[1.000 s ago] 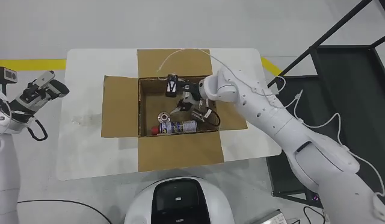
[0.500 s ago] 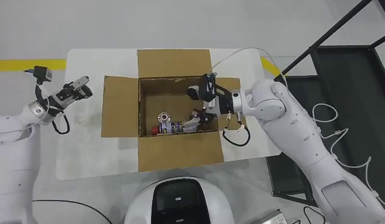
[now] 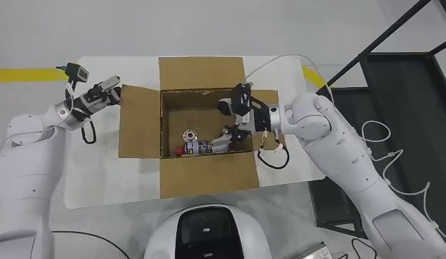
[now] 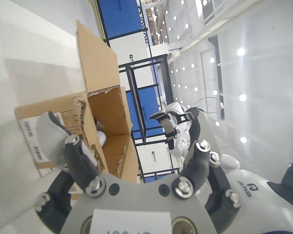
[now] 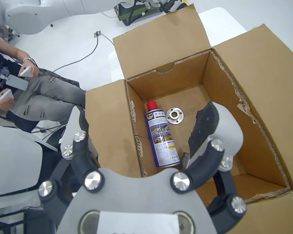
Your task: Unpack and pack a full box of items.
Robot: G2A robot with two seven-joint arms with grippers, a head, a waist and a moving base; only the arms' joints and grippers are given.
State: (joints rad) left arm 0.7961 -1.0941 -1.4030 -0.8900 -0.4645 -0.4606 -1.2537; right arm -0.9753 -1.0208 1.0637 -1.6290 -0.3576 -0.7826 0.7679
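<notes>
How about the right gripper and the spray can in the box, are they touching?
Apart. The right wrist view shows bare floor of the box between the spray can and the right gripper, whose jaws are open and empty.

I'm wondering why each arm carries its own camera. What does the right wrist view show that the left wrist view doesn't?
Right wrist view: looks down into the cardboard box, where a blue spray can lies on the floor, a metal flange beside its red-capped end. Left wrist view: the box's outside with printed labels, and a black rack frame beyond. Both: the open-flapped box, behind the right gripper or left gripper, each open.
</notes>
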